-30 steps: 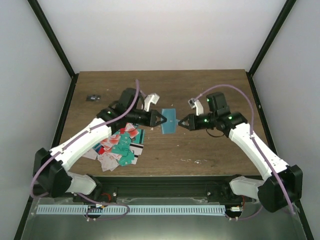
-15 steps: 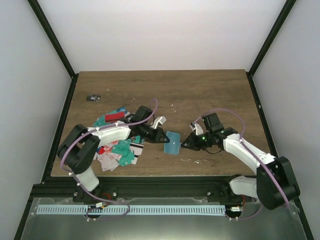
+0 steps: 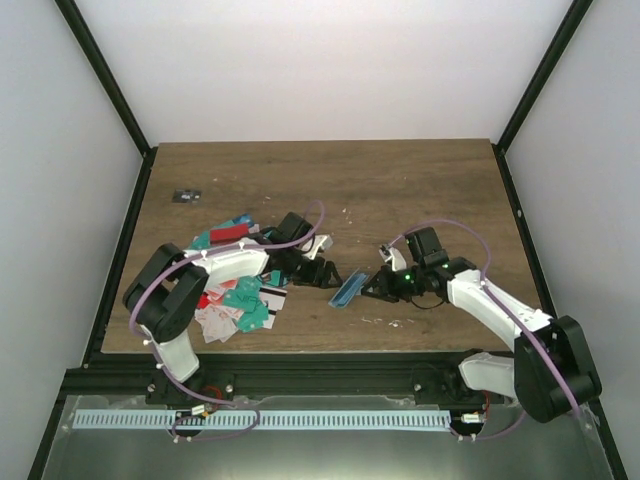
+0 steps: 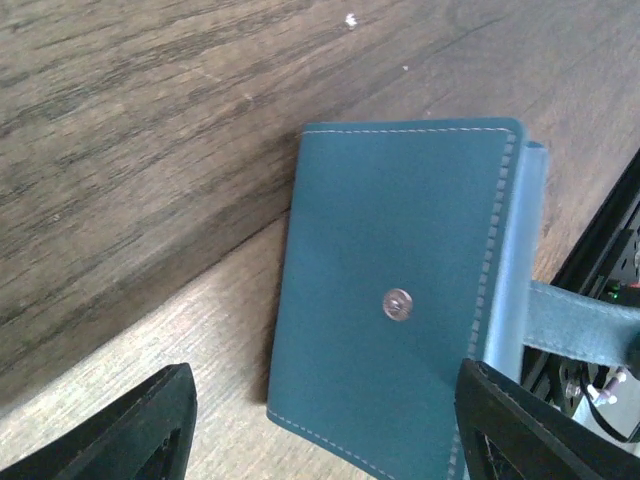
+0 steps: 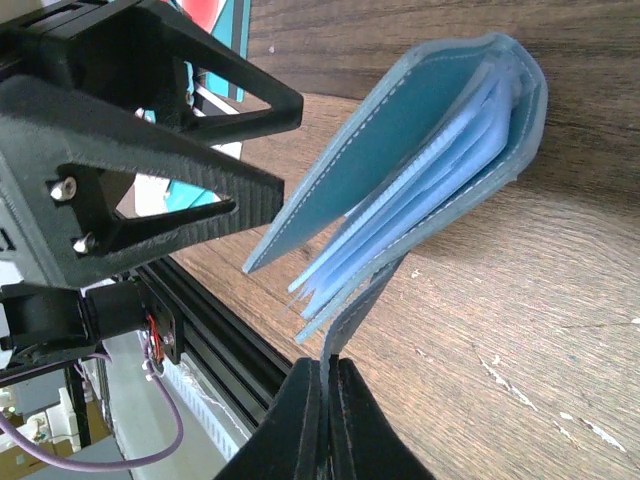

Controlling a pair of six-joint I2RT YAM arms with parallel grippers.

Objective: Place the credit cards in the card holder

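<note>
The teal-blue card holder (image 3: pixel 347 289) stands on its spine on the table, half folded, between the two grippers. In the left wrist view its outer cover (image 4: pixel 400 300) with a metal snap fills the middle, and my left gripper (image 4: pixel 320 430) is open, its fingers wide apart on either side of the cover. In the right wrist view the card holder (image 5: pixel 420 170) shows pale inner slots, and my right gripper (image 5: pixel 325 400) is shut on its thin tab. The credit cards (image 3: pixel 235 295), red, teal and white, lie heaped to the left under the left arm.
A few more cards (image 3: pixel 225 235) lie behind the left arm. A small black object (image 3: pixel 185 195) sits at the far left of the table. The table's front edge with its black rail (image 3: pixel 330 360) is close to both grippers.
Both arms brought the card holder down and toward the front edge. The left gripper has since opened and let go of the cover, and the holder has folded narrower.
</note>
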